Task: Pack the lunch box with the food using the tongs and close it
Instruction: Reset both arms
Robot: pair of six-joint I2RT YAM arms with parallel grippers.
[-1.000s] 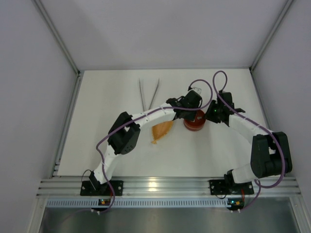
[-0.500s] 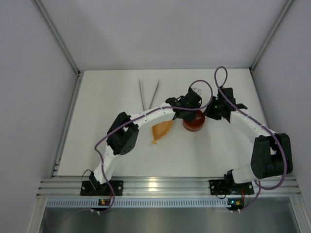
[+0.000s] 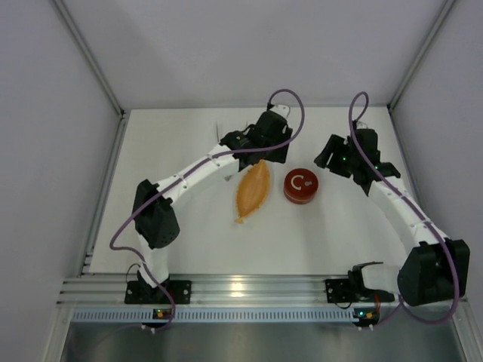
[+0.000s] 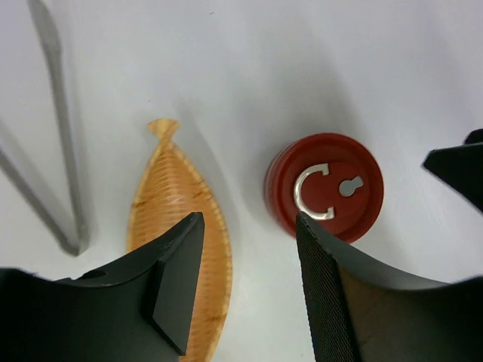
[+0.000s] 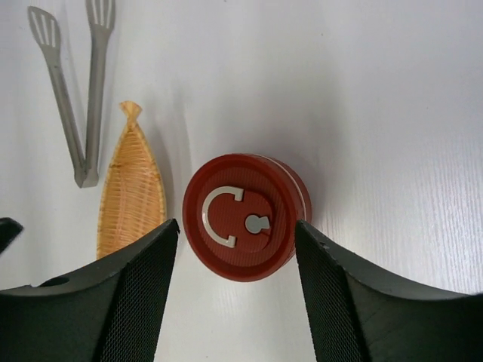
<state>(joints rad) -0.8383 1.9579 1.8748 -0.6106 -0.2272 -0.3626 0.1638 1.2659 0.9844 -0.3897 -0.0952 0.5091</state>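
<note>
The lunch box (image 3: 299,186) stands on the table with its red lid (image 5: 243,216) on it, the white squiggle facing up. No food shows in any view. The tongs (image 5: 75,98) lie flat at the back left, mostly hidden under my left arm in the top view. My left gripper (image 3: 256,154) hovers open above the gap between tray and lunch box (image 4: 324,188), holding nothing. My right gripper (image 3: 332,156) is open and raised to the right of the box. In its wrist view the right gripper (image 5: 237,226) frames the lid between its fingers without touching it.
An empty orange leaf-shaped tray (image 3: 252,190) lies just left of the lunch box, one tail pointing toward the near rail. White walls enclose the table on three sides. The arm bases sit along the near rail.
Both grippers were down at the lunch box a second ago. Both have opened and pulled away, the left up and back-left, the right straight up. The lidded box now stands alone.
</note>
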